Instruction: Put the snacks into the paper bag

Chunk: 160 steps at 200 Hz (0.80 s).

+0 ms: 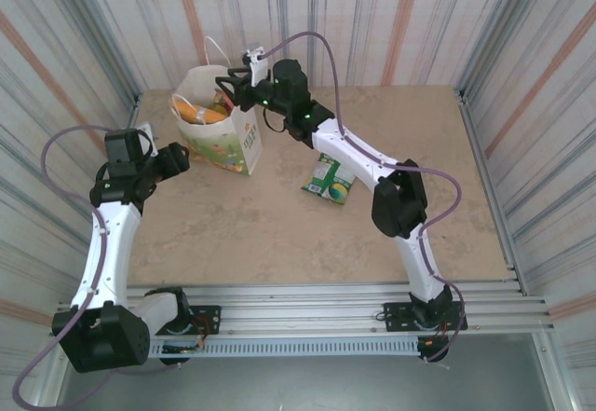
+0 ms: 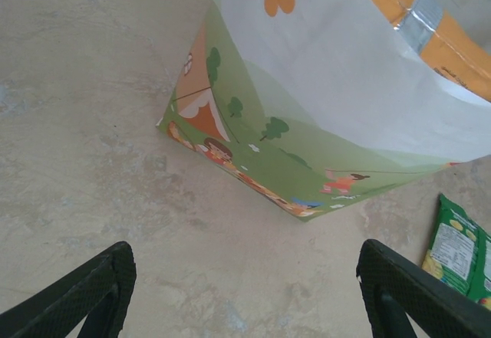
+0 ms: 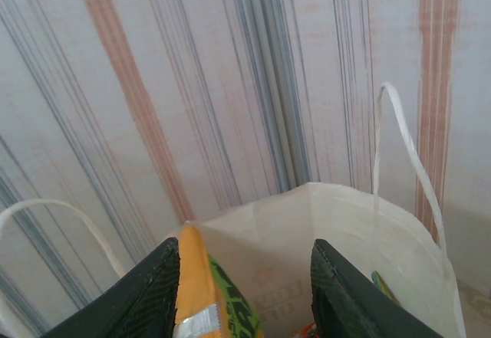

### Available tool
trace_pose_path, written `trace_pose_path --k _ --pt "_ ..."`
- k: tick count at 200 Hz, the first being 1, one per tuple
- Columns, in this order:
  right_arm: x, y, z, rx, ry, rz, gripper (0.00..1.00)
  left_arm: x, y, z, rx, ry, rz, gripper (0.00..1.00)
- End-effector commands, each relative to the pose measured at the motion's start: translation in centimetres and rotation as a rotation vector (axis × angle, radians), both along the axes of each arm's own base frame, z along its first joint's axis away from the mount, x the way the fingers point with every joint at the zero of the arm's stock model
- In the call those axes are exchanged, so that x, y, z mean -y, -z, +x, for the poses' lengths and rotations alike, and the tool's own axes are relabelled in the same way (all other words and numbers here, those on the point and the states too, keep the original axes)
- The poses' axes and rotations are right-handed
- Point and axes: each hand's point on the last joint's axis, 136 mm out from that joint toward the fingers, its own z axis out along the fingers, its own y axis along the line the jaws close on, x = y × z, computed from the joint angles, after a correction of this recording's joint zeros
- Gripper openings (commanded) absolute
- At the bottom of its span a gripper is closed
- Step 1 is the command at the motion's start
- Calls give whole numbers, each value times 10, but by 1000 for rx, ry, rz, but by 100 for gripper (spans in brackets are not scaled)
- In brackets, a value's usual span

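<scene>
Standing at the back left of the surface [image 1: 279,234], the bag [image 1: 233,145] holds an orange packet [image 3: 192,277] jutting past its rim. The right claw [image 3: 245,247] is held over the mouth, parted, gripping nothing. A handle [image 3: 406,162] or that packet could be snagged on withdrawal and the bag toppled. A green packet [image 1: 330,178] lies mid-surface. The left claw [image 2: 245,250] is held wide, empty, nearby.

Right hand [image 1: 232,88] hovers over paper bag [image 1: 233,146], jaws seemingly parted.

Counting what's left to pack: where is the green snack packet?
In the top view, the green packet lies flat on the table, right of the paper bag.
</scene>
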Motion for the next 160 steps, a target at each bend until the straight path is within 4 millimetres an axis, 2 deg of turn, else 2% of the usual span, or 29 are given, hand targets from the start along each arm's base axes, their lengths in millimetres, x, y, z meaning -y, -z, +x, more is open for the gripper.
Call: trace_pose_path --k 1,38,74,77,79,83,120,160 --pt "5 -26 -22 25 -40 20 49 7 -15 1 39 49 -13 79" --pt "16 -28 -35 -19 -37 -19 49 11 -19 0 47 67 -33 78" --pt "43 -24 -49 -94 19 -57 49 49 -29 1 108 262 -147 74" --pt "46 -29 -51 -92 25 -53 49 53 -29 1 109 279 -153 74" --pt "48 -19 -51 -112 29 -68 49 55 -29 0 110 289 -156 74" --pt "51 -14 -53 -125 36 -80 49 60 -30 -1 113 309 -159 73" --pt "95 5 -76 -233 118 -116 49 116 -24 -17 107 515 -107 73" --pt "155 51 -107 -468 202 -124 50 179 1 -42 55 702 -23 71"
